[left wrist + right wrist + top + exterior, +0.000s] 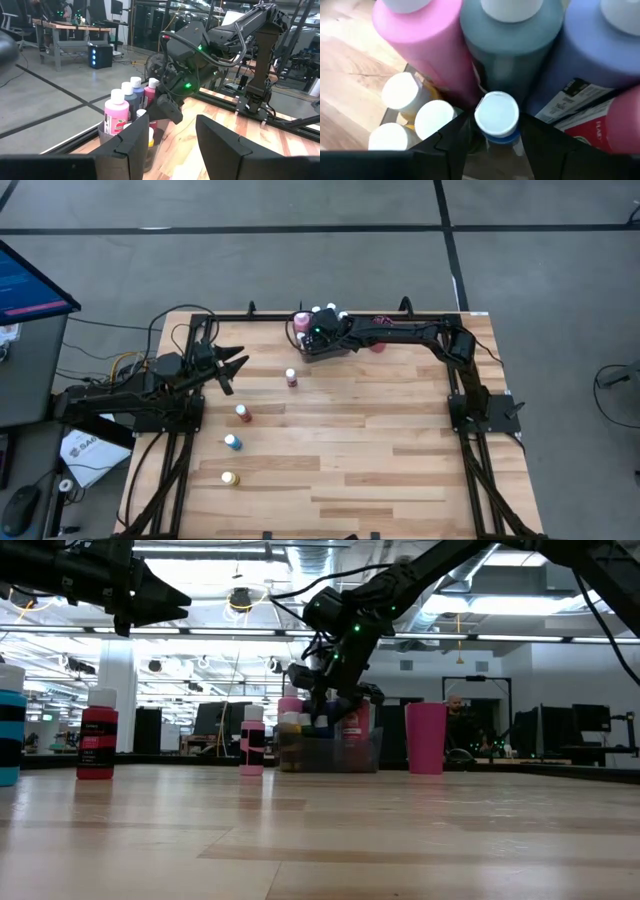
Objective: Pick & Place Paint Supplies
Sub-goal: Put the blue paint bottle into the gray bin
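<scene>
Your right gripper (pixel 492 131) is down in the tray (pixel 322 350) at the back of the table, its fingers partly open around a small blue bottle (pixel 496 116), and you cannot tell if they grip it. The bottles (pixel 510 45) are packed tight, so a bump could tip them. Four more bottles (pixel 237 413) wait on the table near your left gripper (pixel 235 366), which hangs open and empty.

floor (pixel 300 260): grey, crossed by dark seam lines, upper part of the high view | tabletop (pixel 380 450): pale wood planks, centre | monitor (pixel 30 285): blue screen, upper left | ceiling (pixel 250 570): exposed pipes and strip lights, top of the low view | desk (pixel 70 30): cluttered, upper left of the left wrist view
</scene>
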Robot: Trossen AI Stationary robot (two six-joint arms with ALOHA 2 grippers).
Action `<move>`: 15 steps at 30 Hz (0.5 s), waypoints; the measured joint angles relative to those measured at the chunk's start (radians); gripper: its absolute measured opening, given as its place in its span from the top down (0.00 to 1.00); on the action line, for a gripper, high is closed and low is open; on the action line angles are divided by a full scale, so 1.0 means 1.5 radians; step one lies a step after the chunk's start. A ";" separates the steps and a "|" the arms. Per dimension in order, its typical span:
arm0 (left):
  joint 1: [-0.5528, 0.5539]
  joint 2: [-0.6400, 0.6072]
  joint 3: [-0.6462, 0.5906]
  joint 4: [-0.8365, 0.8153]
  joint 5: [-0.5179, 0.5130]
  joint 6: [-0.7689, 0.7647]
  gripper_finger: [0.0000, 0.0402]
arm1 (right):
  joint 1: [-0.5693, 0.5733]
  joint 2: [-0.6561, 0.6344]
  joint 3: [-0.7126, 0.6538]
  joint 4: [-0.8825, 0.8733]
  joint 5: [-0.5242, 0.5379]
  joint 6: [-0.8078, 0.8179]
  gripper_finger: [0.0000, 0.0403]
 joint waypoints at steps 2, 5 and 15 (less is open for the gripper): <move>0.000 0.000 0.000 0.000 0.000 0.000 0.62 | 0.000 0.000 0.000 0.000 -0.011 0.000 0.57; 0.000 0.000 0.000 0.000 0.000 0.000 0.62 | 0.000 0.000 0.000 0.000 -0.012 -0.002 0.54; 0.000 0.000 0.000 0.000 0.001 0.000 0.62 | -0.003 -0.007 0.014 -0.026 -0.013 -0.002 0.45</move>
